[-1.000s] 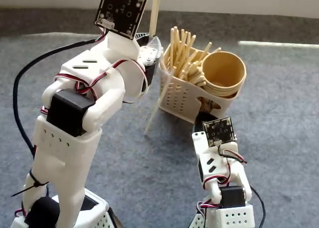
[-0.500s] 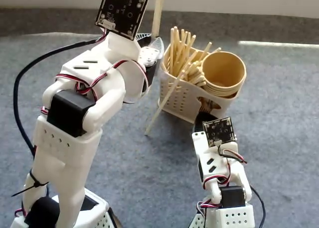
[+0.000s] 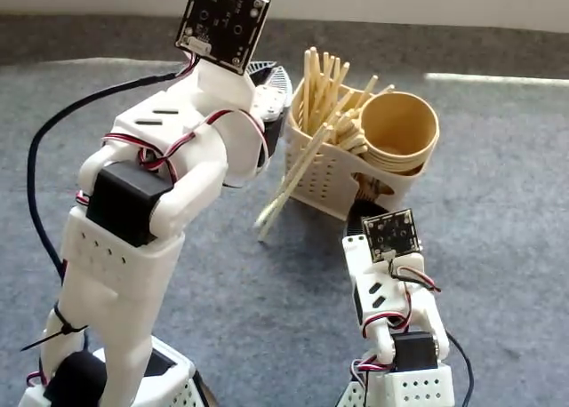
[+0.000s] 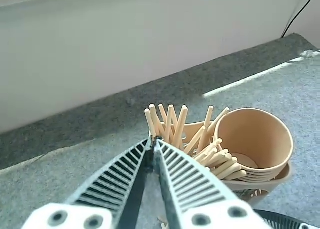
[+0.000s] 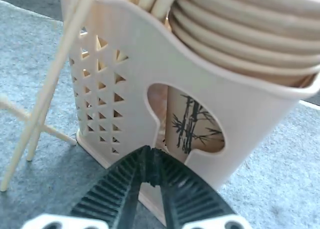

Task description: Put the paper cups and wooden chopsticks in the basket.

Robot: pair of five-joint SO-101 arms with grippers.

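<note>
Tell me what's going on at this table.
Two robot arms are filling a basket. A stack of paper cups and a bunch of chopsticks already stand in it. A couple of loose chopsticks lean against its outside, ends on the carpet. The left tool is shut, raised beside the basket. The right tool is shut, low at its front wall.

This looks to me like a small robotics lab or hobby room. My bench (image 3: 498, 247) is covered in grey felt, a plain pale wall (image 4: 100, 49) stands behind it, and a loose black cable (image 3: 30, 171) and a bare circuit board (image 3: 222, 20) are in the open.
</note>
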